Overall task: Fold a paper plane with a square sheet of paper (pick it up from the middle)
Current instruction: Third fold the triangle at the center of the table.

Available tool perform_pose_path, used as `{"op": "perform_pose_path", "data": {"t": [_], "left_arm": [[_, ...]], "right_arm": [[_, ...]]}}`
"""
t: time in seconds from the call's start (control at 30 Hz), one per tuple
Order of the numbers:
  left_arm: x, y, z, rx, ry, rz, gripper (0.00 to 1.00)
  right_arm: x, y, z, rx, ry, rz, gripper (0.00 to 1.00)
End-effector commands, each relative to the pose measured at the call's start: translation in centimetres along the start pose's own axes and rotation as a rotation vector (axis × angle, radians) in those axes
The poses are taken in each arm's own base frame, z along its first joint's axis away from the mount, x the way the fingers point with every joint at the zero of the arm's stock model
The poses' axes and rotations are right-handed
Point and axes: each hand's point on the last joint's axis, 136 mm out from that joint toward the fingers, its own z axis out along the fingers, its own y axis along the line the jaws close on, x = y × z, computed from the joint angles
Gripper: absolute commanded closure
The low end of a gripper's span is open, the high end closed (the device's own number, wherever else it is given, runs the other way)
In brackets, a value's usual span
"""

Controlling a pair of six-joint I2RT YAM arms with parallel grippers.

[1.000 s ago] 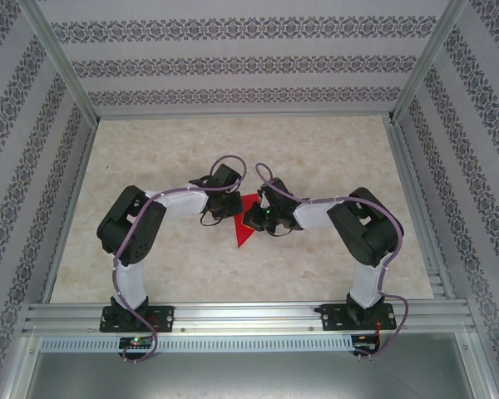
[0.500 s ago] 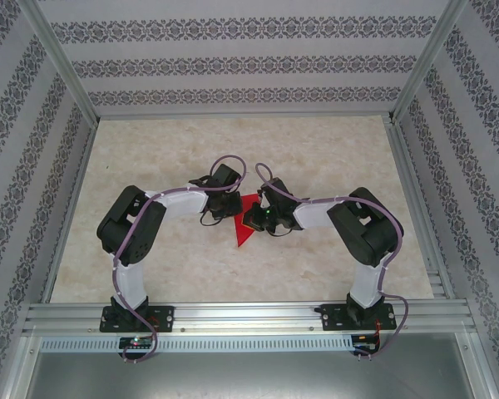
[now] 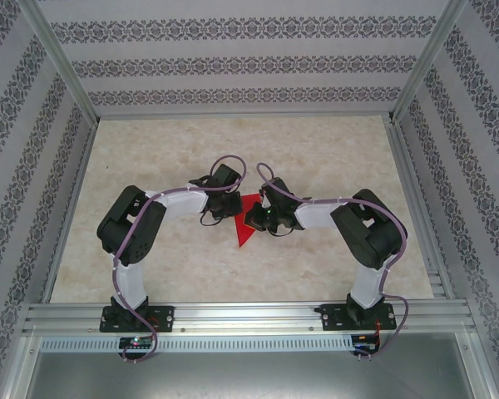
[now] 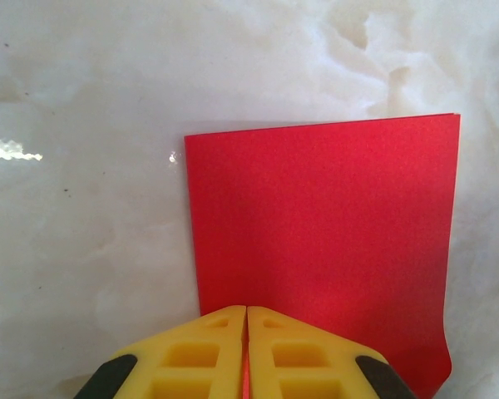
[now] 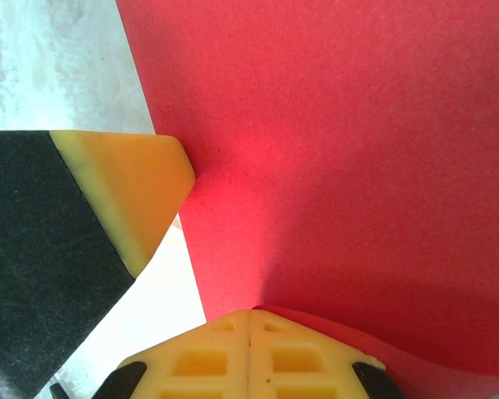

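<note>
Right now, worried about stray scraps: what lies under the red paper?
The marbled table shows around the red paper. Directly beneath is covered by the sheet itself, so hidden scraps cannot be ruled out.

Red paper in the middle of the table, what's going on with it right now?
Both arms meet over the square sheet of paper at the middle of the table. The left gripper is shut on one edge, with the sheet lying flat ahead of it. The right gripper is shut on another edge, where the paper curls up slightly at its fingers. From above, the visible part looks triangular, and no plane shape shows yet.
</note>
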Motion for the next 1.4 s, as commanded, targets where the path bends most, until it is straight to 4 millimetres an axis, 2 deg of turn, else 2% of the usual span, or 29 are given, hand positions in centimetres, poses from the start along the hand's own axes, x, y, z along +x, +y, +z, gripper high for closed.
{"op": "perform_pose_path", "data": {"t": [0.0, 0.27, 0.43, 0.57, 0.67, 0.8, 0.93, 1.1, 1.23, 1.37], "left_arm": [[1.6, 1.6, 1.3, -0.045, 0.066, -0.005, 0.90], [1.2, 1.0, 0.8, -0.033, 0.058, 0.001, 0.90], [-0.4, 0.1, -1.4, -0.015, 0.004, -0.003, 0.85], [-1.7, 1.2, -3.8, -0.020, -0.057, -0.052, 0.81], [-1.9, 2.5, -4.9, -0.020, -0.081, -0.094, 0.81], [-1.3, 3.4, -5.6, -0.004, -0.084, -0.116, 0.81], [-0.5, 2.8, -5.7, 0.049, -0.062, -0.109, 0.81], [0.5, 1.1, -5.6, 0.137, -0.025, -0.077, 0.82], [1.5, -0.3, -5.3, 0.190, 0.001, -0.060, 0.86], [2.2, -0.3, -4.9, 0.192, 0.010, -0.065, 0.88]], "right_arm": [[-0.3, -0.3, 0.4, 0.015, -0.006, -0.012, 0.95], [-0.1, -1.5, 0.9, 0.056, 0.002, -0.006, 0.94], [0.2, -2.2, 1.2, 0.077, 0.011, 0.005, 0.84], [0.3, -2.5, 1.2, 0.082, 0.014, 0.010, 0.73], [0.3, -2.4, 1.2, 0.081, 0.013, 0.012, 0.68], [0.2, -2.5, 1.2, 0.079, 0.012, 0.014, 0.65], [0.2, -2.5, 1.0, 0.071, 0.007, 0.013, 0.58], [0.2, -2.6, 0.9, 0.067, 0.004, 0.015, 0.56], [0.2, -2.4, 0.9, 0.056, 0.003, 0.013, 0.65], [0.3, -2.5, 0.9, 0.055, 0.005, 0.013, 0.70]]}}
